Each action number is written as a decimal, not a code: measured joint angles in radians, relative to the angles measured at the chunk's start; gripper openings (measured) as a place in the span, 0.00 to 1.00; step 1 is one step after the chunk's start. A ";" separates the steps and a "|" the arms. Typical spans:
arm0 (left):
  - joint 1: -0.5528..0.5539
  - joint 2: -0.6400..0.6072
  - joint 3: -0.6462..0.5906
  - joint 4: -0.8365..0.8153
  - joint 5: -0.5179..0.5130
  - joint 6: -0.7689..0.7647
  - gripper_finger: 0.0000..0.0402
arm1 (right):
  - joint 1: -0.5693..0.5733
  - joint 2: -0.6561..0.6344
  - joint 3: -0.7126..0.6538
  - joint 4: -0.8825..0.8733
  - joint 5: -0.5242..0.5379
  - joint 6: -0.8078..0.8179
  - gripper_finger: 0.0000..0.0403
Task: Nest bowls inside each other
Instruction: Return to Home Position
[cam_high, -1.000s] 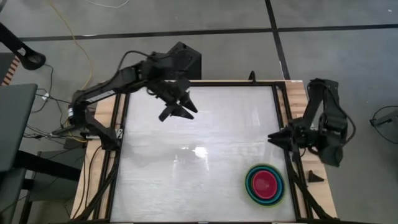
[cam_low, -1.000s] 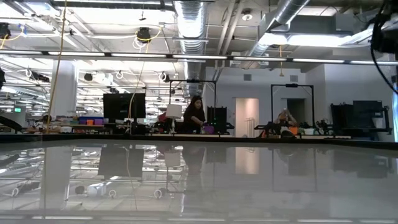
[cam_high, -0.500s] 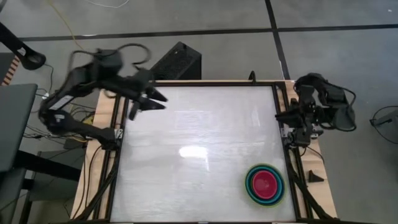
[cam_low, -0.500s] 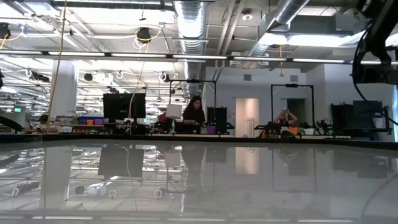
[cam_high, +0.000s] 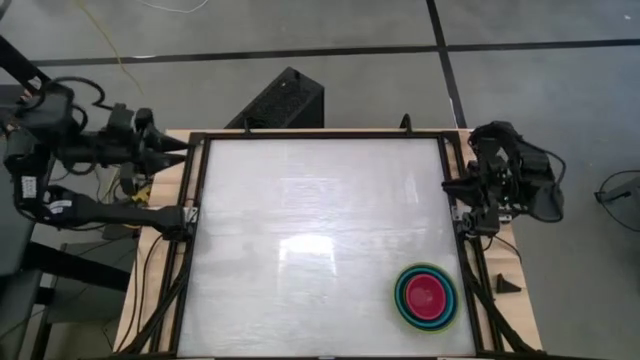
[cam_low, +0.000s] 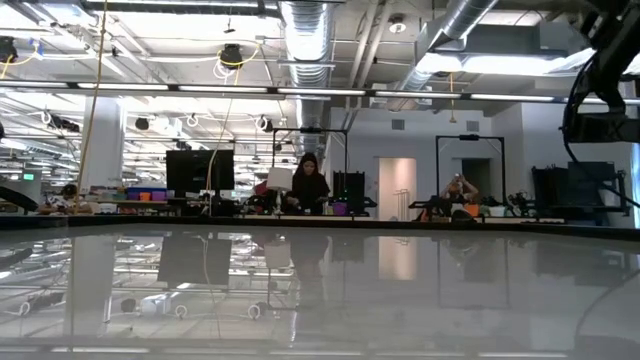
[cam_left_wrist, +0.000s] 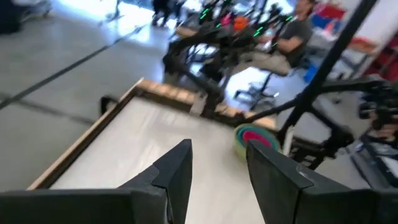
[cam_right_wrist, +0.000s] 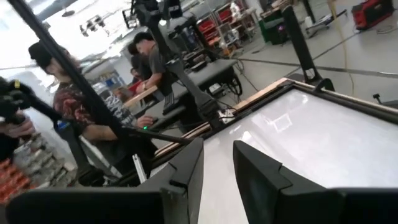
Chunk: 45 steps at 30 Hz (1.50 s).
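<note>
The bowls (cam_high: 427, 296) stand nested in one stack on the table's near right part: a lime green outer rim, teal rings inside it and a magenta pink bowl in the middle. The left wrist view shows the stack (cam_left_wrist: 254, 138) far off. My left gripper (cam_high: 172, 148) is outside the table's left edge near the far corner, pointing across the table, open (cam_left_wrist: 217, 158) and empty. My right gripper (cam_high: 452, 186) is at the table's right edge, pointing inward, open (cam_right_wrist: 217, 158) with nothing between its fingers.
A dark frame (cam_high: 320, 136) rims the white table top. A black box (cam_high: 285, 100) sits beyond the far edge. Beyond the table, people sit at workbenches (cam_right_wrist: 93, 124) and one stands in the room (cam_low: 308, 185). Part of the right arm (cam_low: 600, 60) hangs at the low view's top right.
My left gripper has drawn back from above the table's far left part to beyond the left edge, tipping up toward level. My right gripper has pulled back toward the right edge and a little toward the far side. The bowl stack has stayed put.
</note>
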 joint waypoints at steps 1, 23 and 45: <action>0.000 -0.009 -0.004 -0.024 -0.015 -0.006 0.35 | -0.010 0.000 -0.020 0.003 0.000 0.030 0.30; 0.000 -0.358 -0.799 0.538 0.040 -0.175 0.35 | -0.437 0.107 -0.174 0.284 0.002 -0.043 0.30; 0.000 -0.437 -1.051 0.682 0.027 -0.216 0.35 | -1.296 0.125 -0.173 0.117 -0.021 -0.032 0.30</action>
